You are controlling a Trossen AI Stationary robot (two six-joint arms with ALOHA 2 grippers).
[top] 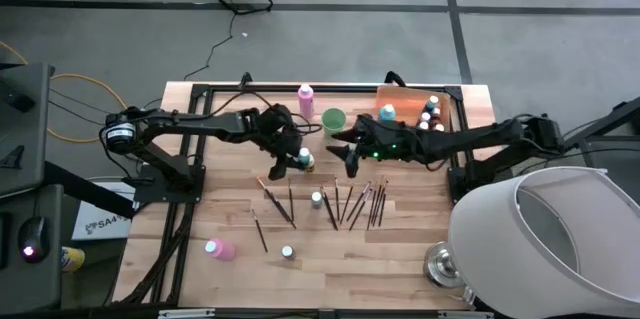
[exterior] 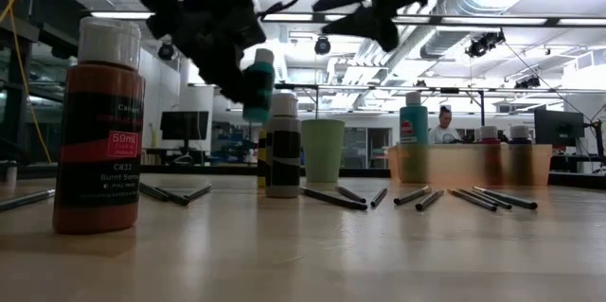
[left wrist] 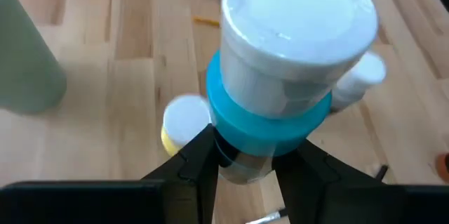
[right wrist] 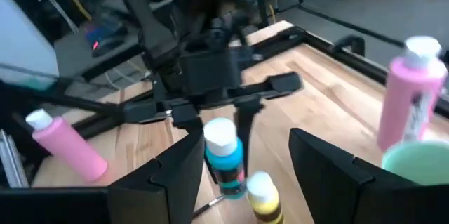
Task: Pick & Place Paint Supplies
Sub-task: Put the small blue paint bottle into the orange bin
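Above mid-table, clamped in the left gripper (left wrist: 242,164): teal bottle (left wrist: 280,76), lifted clear of the wood, long axis near upright with a slight tilt, pale cap up; just below it stands a yellow bottle (right wrist: 263,196). Opposite, close by and higher than it, hovers the right gripper (right wrist: 242,164), fingers spread and empty, teal bottle straight ahead between them; nearer the orange tray (top: 400,99) on that side; likely a handover or carry toward the tray.

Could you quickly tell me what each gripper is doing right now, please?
Left gripper: closed on a small blue paint bottle, lifted off the table.
Right gripper: open, holding nothing.
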